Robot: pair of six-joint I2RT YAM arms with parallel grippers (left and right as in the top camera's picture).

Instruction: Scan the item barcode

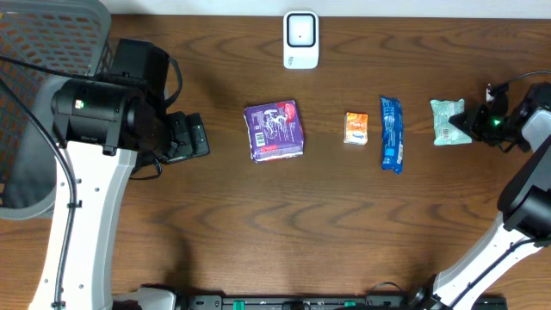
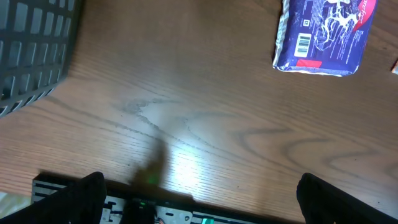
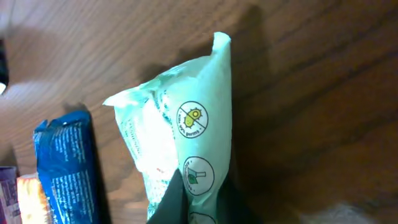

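The pale green packet (image 1: 447, 121), printed with small round icons, lies at the right side of the table (image 1: 258, 224), its right edge pinched by the right gripper (image 1: 470, 123), well apart from the white scanner (image 1: 300, 39) at the far edge.

Right gripper (image 1: 468, 123) on green packet (image 1: 447, 120)

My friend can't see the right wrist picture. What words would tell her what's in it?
The right hand pinches one end of a pale green packet, with the brown wooden table behind it. A blue packet lies at the picture's left.
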